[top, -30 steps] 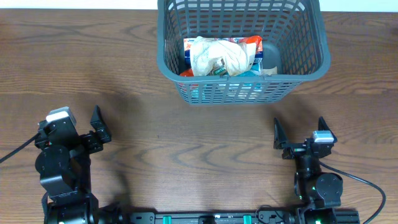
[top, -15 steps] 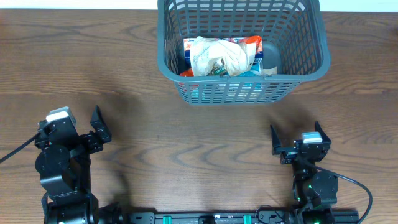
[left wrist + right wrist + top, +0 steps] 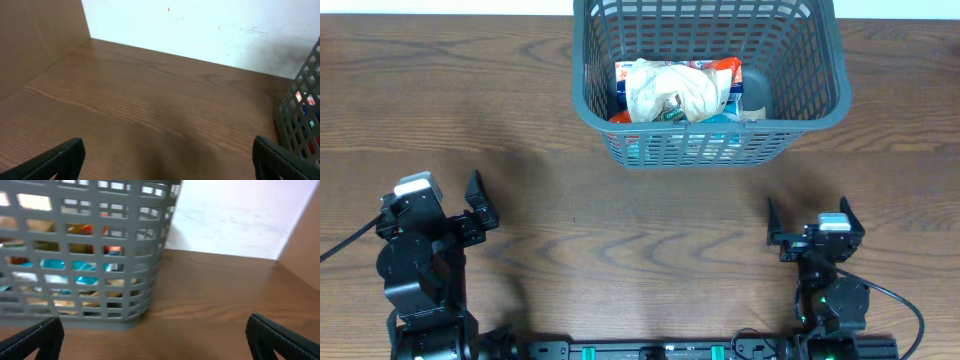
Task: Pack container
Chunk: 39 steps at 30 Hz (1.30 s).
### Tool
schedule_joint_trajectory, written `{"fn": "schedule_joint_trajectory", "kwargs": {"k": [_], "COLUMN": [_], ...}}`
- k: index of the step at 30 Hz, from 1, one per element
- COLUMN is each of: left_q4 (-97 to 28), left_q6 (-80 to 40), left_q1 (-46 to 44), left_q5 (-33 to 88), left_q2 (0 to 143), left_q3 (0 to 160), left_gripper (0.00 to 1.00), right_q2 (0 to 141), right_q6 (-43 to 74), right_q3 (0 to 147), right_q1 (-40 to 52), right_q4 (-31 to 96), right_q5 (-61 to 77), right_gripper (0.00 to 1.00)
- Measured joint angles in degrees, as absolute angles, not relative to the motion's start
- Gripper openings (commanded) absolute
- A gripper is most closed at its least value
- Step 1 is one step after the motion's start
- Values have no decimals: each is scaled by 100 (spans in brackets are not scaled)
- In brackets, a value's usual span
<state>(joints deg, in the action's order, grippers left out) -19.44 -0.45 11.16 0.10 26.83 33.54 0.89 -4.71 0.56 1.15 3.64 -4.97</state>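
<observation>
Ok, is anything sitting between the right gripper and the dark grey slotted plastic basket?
Nothing visible. Only bare wooden table lies between the open right gripper and the near wall of the dark grey slotted plastic basket, in both the overhead and right wrist views.

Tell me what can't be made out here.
Overhead: far rim of the container, cut off by the top edge.
Overhead: packages, mostly hidden under the white bag; labels too small.
Right wrist: contents, blurred behind the lattice wall.
Left wrist: most of the container, past the right edge.
</observation>
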Motion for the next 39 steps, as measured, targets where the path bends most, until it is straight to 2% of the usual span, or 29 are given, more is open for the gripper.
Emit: {"fn": "schedule_joint_trajectory", "kwargs": {"k": [14,39], "left_q4": [-1944,-1944], "left_q6": [-45,-45], "left_q1": [1116,1116], "left_q5": [10,10], "left_q2": [2683,2683], "left_q3": [3354,3354], "left_gripper": [99,99], "right_q2": [86,84], "right_q6": [-23,8], "right_q3": [56,56], "right_q1": [108,108], "right_q4": [342,340], "right_q5": [-755,-753], "right_gripper": [99,99]}}
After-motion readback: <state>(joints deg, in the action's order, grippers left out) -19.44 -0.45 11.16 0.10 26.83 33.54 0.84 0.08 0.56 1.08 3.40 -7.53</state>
